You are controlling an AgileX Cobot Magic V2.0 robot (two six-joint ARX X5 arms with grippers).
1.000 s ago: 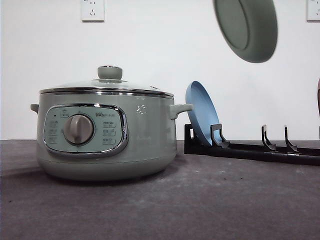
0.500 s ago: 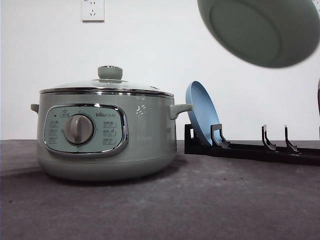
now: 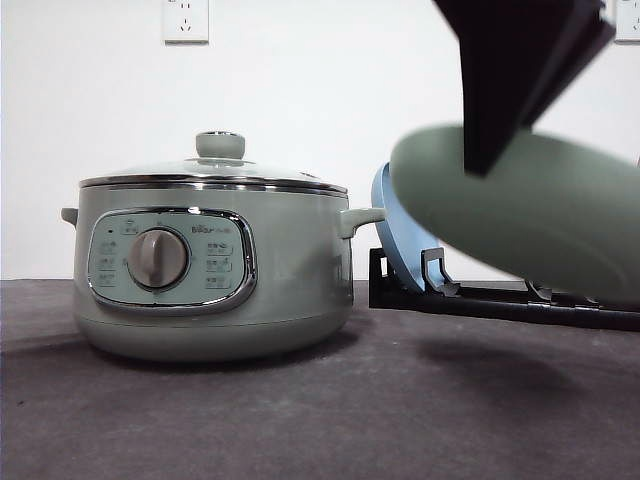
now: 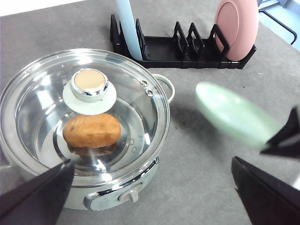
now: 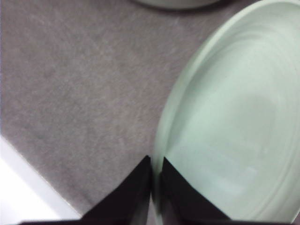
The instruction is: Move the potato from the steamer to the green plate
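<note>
The steamer point(image 3: 210, 270) stands on the left of the table with its glass lid point(image 4: 84, 112) on. Through the lid I see the potato point(image 4: 91, 131) lying inside. My right gripper point(image 3: 490, 160) is shut on the rim of the green plate point(image 3: 530, 215) and holds it tilted in the air, right of the steamer and above the table. The right wrist view shows the fingertips point(image 5: 140, 187) pinching the green plate point(image 5: 225, 131) at its edge. My left gripper point(image 4: 152, 164) hovers above the steamer, open wide and holding nothing.
A black dish rack point(image 3: 480, 295) stands behind at the right, with a blue plate point(image 3: 385, 205) upright in it. In the left wrist view the rack also holds a pink plate point(image 4: 236, 28). Grey table surface point(image 3: 300, 420) lies in front of the steamer.
The green plate has come down from the top of the front view to the steamer's height and tilted flatter. The right gripper has dropped into view with it.
</note>
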